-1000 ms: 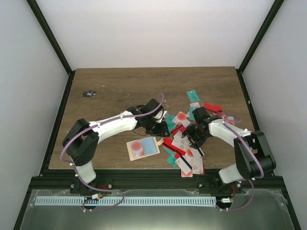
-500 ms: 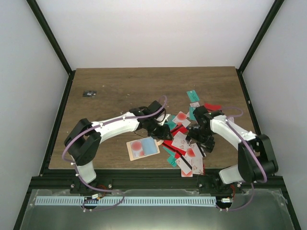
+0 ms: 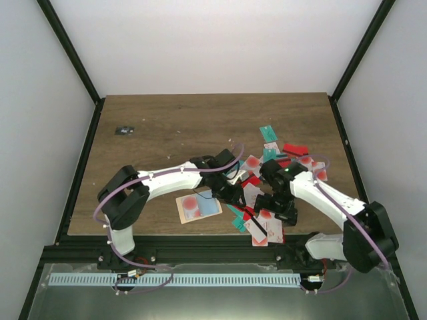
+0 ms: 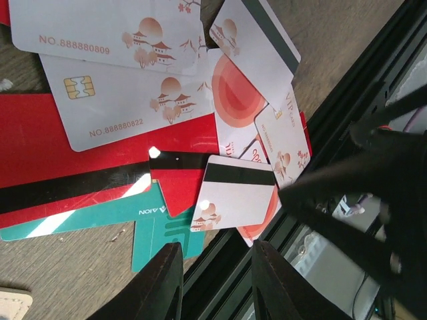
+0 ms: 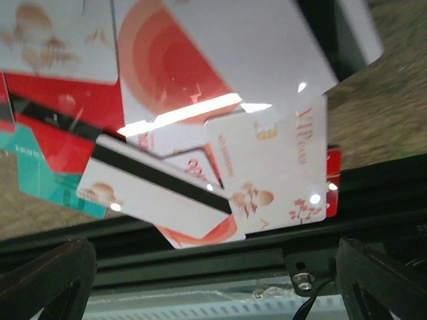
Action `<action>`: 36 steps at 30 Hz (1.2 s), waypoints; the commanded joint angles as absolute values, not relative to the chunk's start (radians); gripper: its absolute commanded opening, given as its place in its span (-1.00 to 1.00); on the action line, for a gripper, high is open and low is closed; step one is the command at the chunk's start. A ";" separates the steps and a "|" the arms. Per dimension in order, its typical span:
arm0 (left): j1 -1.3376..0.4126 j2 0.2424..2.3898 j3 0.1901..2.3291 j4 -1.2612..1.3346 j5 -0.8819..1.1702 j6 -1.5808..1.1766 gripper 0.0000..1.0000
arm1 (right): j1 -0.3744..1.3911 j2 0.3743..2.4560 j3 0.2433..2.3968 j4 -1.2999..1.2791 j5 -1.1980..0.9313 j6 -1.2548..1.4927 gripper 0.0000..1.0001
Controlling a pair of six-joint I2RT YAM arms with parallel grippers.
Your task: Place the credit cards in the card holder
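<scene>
The credit cards (image 3: 268, 231) lie in a loose pile at the right front of the table, white, red and teal. The card holder (image 3: 183, 212) lies open and flat to their left, with a red-circle card and a blue card on it. My left gripper (image 3: 232, 195) hovers over the pile's left side, its jaws a little apart and empty (image 4: 217, 283); beyond them lie a white black-striped card (image 4: 233, 197) and a teal card (image 4: 157, 230). My right gripper (image 3: 277, 208) is over the pile's near edge, wide open (image 5: 217, 287), above a white VIP card (image 5: 280, 173).
A small dark flat object (image 3: 124, 130) lies at the far left of the table. The black front rail (image 3: 200, 243) runs just below the pile, and some cards overhang the table edge. Both arms reach in close to each other above the cards.
My right gripper has swung toward the near edge of the pile and opened wide. My left gripper has slid right and nearer, from beside the card holder to over the cards.
</scene>
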State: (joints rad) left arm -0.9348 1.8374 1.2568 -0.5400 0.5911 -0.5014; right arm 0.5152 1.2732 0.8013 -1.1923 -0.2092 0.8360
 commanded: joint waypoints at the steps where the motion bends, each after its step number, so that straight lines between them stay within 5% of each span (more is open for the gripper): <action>1: -0.933 1.831 1.274 -0.540 0.587 -0.477 -0.39 | 0.618 1.267 0.794 -1.231 -0.268 0.882 1.00; 23: -0.934 1.758 1.195 -0.529 0.544 -0.504 -0.39 | 0.910 1.340 0.658 -1.070 -0.293 1.027 0.94; 36: -0.933 1.728 1.167 -0.529 0.535 -0.518 -0.39 | 0.937 1.361 0.615 -0.968 -0.275 1.077 0.87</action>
State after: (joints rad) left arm -0.9340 1.7554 1.1805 -0.5388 0.5423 -0.5140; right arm 0.9257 1.3483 0.6273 -1.0027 -0.2909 1.0500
